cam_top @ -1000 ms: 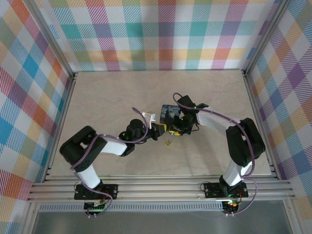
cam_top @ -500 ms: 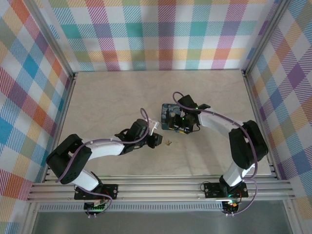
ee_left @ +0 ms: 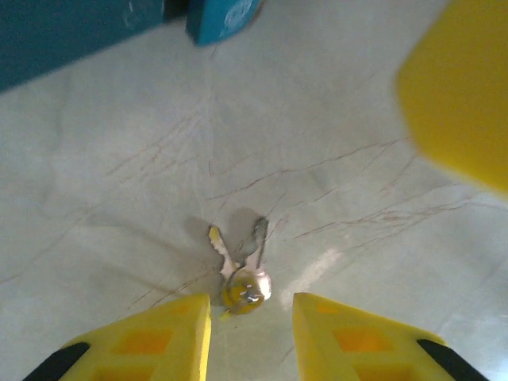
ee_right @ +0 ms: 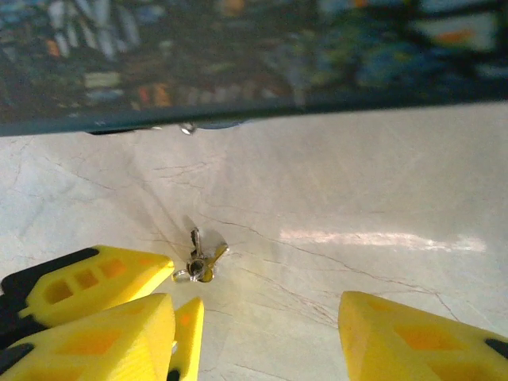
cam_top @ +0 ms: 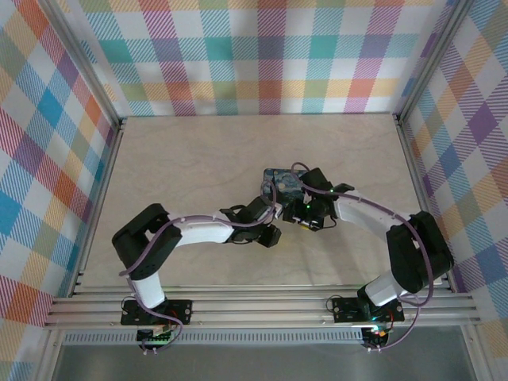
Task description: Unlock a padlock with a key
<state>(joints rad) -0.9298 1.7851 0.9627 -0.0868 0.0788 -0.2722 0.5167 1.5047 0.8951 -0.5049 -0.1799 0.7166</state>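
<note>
Key (ee_left: 242, 274) lay flat on the surface (ee_left: 357, 198), near the dark painted tin (ee_right: 238, 55). Left gripper (ee_left: 250, 321) hung low over it, jaws spread either side of the key's head, not pinching. Right gripper (ee_right: 266, 321) sat close by, jaws spread wide, holding nothing.

Two robot arms were counted, ending in one left gripper (ee_left: 248, 317) and one right gripper (ee_right: 258, 317), each with two yellow jaws, four in all. One tabletop (cam_top: 175, 159) carried everything. One dark-blue painted tin (cam_top: 282, 184) lay on it. One padlock (ee_left: 226, 16) showed as a single small bright-blue body beside the tin. The key (ee_left: 242, 266) count came to two: two thin silvery blades fanned from one small ring. Three plaid walls stood left, far and right.
</note>
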